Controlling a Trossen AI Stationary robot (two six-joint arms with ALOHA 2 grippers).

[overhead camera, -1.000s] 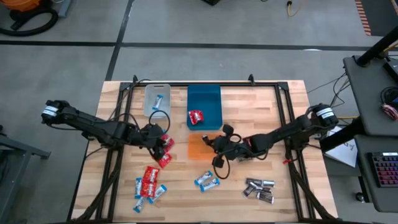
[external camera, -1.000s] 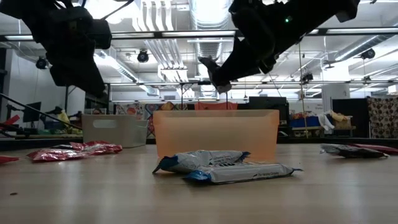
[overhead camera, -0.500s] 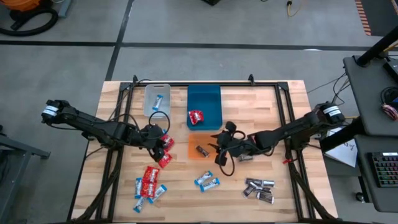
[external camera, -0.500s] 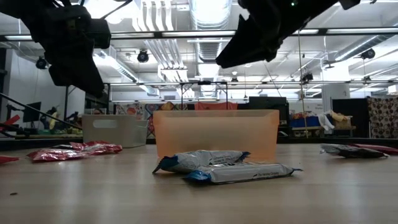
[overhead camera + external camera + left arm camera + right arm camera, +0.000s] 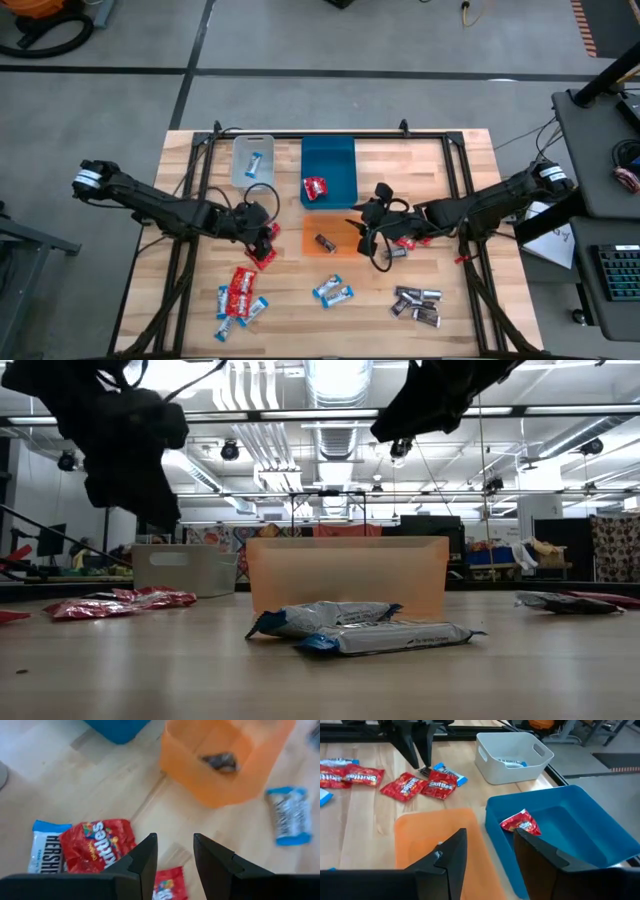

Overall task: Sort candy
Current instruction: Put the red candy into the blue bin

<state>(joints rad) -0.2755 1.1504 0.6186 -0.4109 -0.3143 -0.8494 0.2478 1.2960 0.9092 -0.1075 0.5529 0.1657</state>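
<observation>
Bare board along your worktop's (image 5: 420,165) right half near the far edge; you can pass there. Three bins crowd the middle: clear bin (image 5: 252,160), blue bin (image 5: 328,172), orange bin (image 5: 330,238). Candy (image 5: 238,293) clutters the near-left stretch.

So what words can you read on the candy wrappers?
"Skittles" on the red wrapper below the left gripper.
"HERSHEY'S" on the blue-and-white wrapper beside it.
"Skittles" on a red wrapper in the right wrist view.
The dark candy in the orange bin is too blurred to read.
</observation>
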